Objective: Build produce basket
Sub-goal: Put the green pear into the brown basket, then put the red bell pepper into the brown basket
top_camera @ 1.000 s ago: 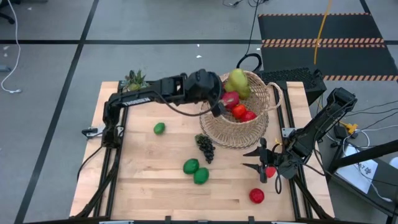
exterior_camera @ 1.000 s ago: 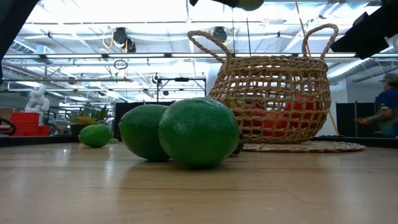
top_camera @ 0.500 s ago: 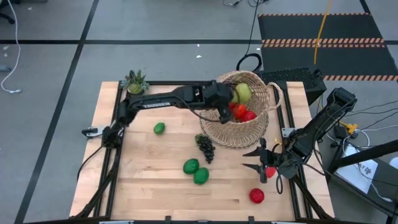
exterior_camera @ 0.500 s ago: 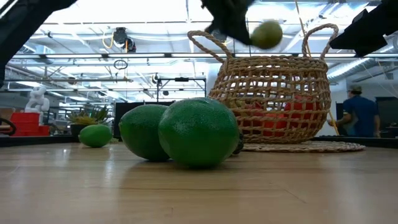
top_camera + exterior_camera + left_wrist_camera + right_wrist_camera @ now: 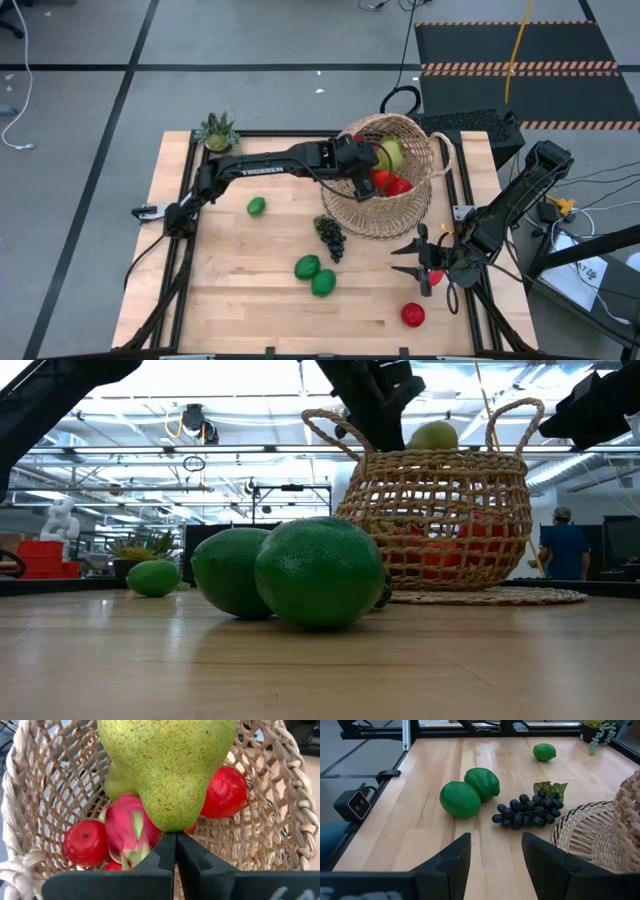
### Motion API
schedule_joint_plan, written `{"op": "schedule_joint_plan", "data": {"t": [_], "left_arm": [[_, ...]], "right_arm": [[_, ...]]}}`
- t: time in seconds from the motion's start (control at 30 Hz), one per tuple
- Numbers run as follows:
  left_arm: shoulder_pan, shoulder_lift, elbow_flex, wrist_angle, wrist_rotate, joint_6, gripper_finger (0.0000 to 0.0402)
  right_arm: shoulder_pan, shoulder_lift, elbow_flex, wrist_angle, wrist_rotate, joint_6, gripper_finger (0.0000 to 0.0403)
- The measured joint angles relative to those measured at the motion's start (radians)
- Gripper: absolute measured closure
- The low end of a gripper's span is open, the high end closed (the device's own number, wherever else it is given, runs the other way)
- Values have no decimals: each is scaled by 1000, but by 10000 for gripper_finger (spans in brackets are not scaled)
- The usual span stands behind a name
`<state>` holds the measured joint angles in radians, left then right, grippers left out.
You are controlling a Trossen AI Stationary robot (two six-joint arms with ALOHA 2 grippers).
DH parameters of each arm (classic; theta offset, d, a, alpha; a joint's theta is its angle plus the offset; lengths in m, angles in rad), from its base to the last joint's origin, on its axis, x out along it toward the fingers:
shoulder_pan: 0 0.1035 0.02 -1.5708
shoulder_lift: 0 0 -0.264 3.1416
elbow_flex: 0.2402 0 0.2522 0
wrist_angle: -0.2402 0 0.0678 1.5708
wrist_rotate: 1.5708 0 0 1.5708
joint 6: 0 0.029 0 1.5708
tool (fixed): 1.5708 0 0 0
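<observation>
- High view: we are reaching the left gripper [image 5: 368, 168] over the basket [image 5: 410, 205], which is standing at the far right of the table [image 5: 230, 270]. A yellow-green pear [image 5: 388, 152] is sitting at our fingertips above the red fruit inside. Two limes [image 5: 315, 275], a smaller lime [image 5: 257, 206], the grapes [image 5: 329, 236] and a red apple [image 5: 412, 315] are lying loose on the wood. The right gripper [image 5: 425, 262] is waiting near the table's right edge, with something red just by it; we cannot tell if it is being held.
- Low view: we are seeing the pear [image 5: 433, 435] riding at the basket's rim [image 5: 430, 455], with the left arm coming down beside it. The woven wall looks stiff enough to stand on its own but light, so we are judging that a knock could shove it.
- Left wrist view: our fingers [image 5: 175, 852] are pressed together, tips meeting under the pear's [image 5: 167, 767] narrow end; whether they are pinching its stem is hidden. The skin looks smooth and hard, likely light hollow plastic, so we are expecting it to slip; its neck would give a surer hold. A dragon fruit [image 5: 125, 832] and red apples [image 5: 225, 792] are lying below.
- Right wrist view: the right fingers [image 5: 452, 862] are standing apart with only bare wood between them. The grapes [image 5: 527, 812] look knobbly and easiest to pinch across the cluster.
</observation>
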<state>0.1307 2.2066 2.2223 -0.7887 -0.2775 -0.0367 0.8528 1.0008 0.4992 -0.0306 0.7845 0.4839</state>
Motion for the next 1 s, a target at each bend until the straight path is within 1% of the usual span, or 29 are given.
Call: {"op": "schedule_joint_plan", "data": {"t": [0.1, 0.2, 0.27, 0.4, 0.5, 0.73, 0.87, 1.0], "left_arm": [[-1, 1, 0, -3, 0, 21, 391], [-2, 1, 0, -3, 0, 32, 375], [-2, 1, 0, -6, 0, 32, 360], [-1, 1, 0, -14, 0, 32, 332], [-1, 1, 0, -14, 0, 32, 318], [-11, -10, 0, 3, -4, 31, 314], [-29, -51, 1, 39, -6, 29, 314], [-62, -108, 1, 35, -12, 29, 314]], "right_arm": [[0, 0, 0, -8, -10, -11, 232], [0, -13, 0, -34, -79, -28, 232], [0, -33, 0, -57, -106, -15, 232], [7, -88, 0, -101, -108, 23, 232], [19, -126, 0, -117, -108, 27, 232], [51, -175, 0, -121, -101, 25, 232], [57, -177, 0, -123, -100, 24, 232], [59, -175, 0, -126, -98, 27, 232]]}}
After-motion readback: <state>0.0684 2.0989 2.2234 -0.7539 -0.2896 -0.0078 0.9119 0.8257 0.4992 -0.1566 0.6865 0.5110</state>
